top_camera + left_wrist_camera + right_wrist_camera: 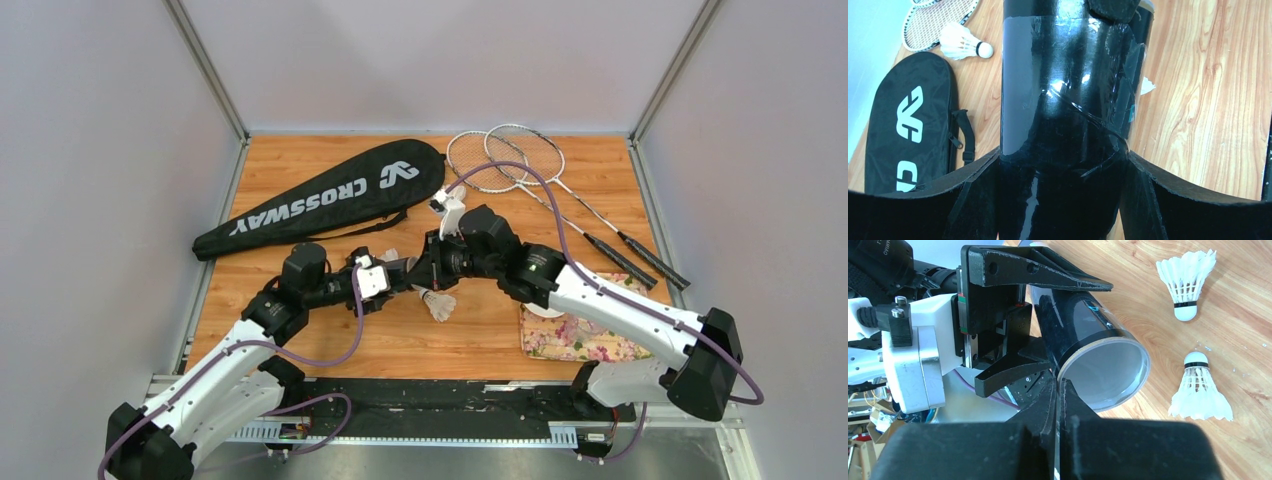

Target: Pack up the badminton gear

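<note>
At mid-table, left gripper [1063, 167] clamps the dark tube [1080, 315]; right gripper [1059, 400], at its mouth, is closed on nothing. Recommended: open it, pinch a shuttlecock [1200, 390], feed it in straight.

You have a wood-grain tabletop [480, 345], orange-brown, boxed in by plain pale panels: a back wall [440, 60], a left wall [100, 200] and a right wall [770, 150]. Metal posts [207, 70] run up the two far corners. A black rail [450, 400] lies along the near edge. The light is even, with soft shadows.
</note>
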